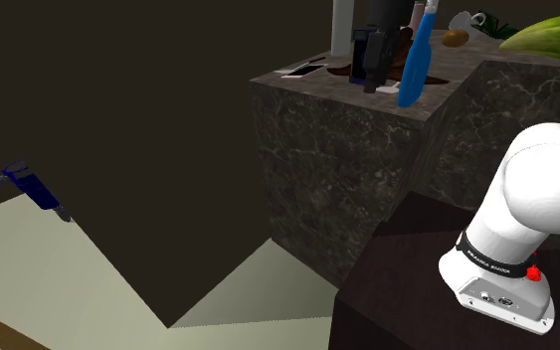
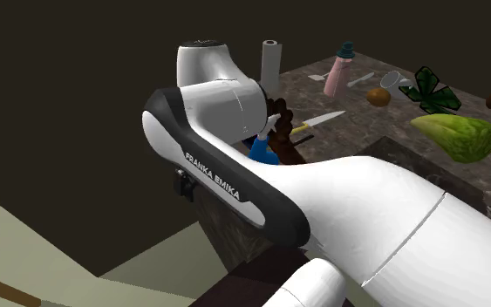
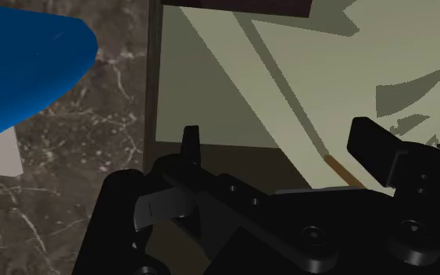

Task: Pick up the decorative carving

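Note:
The decorative carving [image 2: 287,148] is a dark brown piece on the dark stone counter [image 1: 307,129], mostly hidden behind my arm and a blue spray bottle [image 2: 264,150]. In the shoulder view a brown part of the carving [image 1: 336,70] shows beside the black gripper [image 1: 370,72], which hangs just over the counter's near corner next to the blue bottle [image 1: 414,60]. In the wrist view the gripper [image 3: 280,144] is open with nothing between its fingers. It sits past the counter edge, with the blue bottle [image 3: 23,70] off to one side.
A grey roll [image 2: 271,61], a pink bottle [image 2: 339,71], a knife [image 2: 322,120], a cup [image 2: 392,82], a brown ball [image 2: 378,96], a dark green plant [image 2: 432,89] and a green leafy vegetable [image 2: 457,135] stand further along the counter. The beige floor [image 1: 49,288] lies below.

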You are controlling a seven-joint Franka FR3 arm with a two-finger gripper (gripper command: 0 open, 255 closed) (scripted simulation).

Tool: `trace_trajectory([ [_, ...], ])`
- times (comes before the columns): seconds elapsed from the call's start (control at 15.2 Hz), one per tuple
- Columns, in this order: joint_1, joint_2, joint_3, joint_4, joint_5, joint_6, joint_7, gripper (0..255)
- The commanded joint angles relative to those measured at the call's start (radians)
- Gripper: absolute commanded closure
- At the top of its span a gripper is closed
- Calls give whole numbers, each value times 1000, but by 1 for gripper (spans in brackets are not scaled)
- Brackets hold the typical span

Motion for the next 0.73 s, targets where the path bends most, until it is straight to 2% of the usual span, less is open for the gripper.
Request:
trace_trajectory([
  [0.0,0,0,0,0,0,0,0,0],
  [0.66,-62,150,-177,171,-116,30,-193,0],
])
